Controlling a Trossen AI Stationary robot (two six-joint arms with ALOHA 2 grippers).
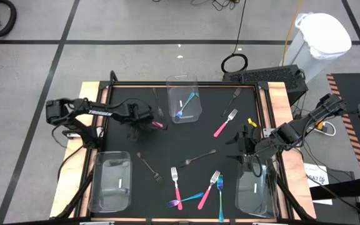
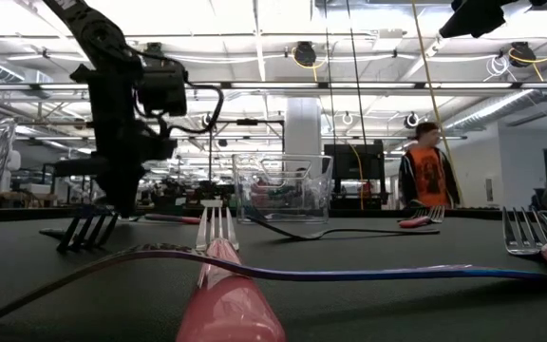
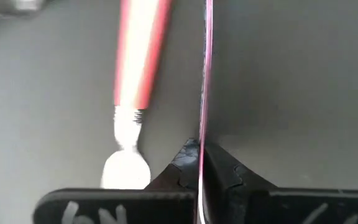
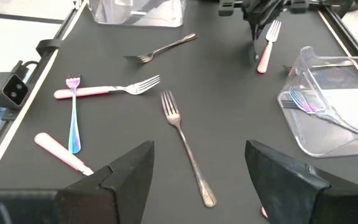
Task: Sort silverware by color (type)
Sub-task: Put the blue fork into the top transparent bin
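At the worktop's (image 1: pixel 124 140) left side, the left tool (image 1: pixel 150 121) was clamped on a blue-purple metallic fork (image 1: pixel 157 125), its long axis running roughly across the worktop, handle end pointing toward the centre bin (image 1: pixel 184 100). Other forks lay scattered w/ mixed headings. Right tool (image 1: pixel 242 147) had its fingers apart, nr the right bin (image 1: pixel 255 190).

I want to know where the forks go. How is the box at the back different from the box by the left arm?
The back bin has a blue fork in it; the left bin holds no silverware. The back bin sits at the middle of the far edge; the left bin sits at the near left corner. Both are clear plastic boxes.
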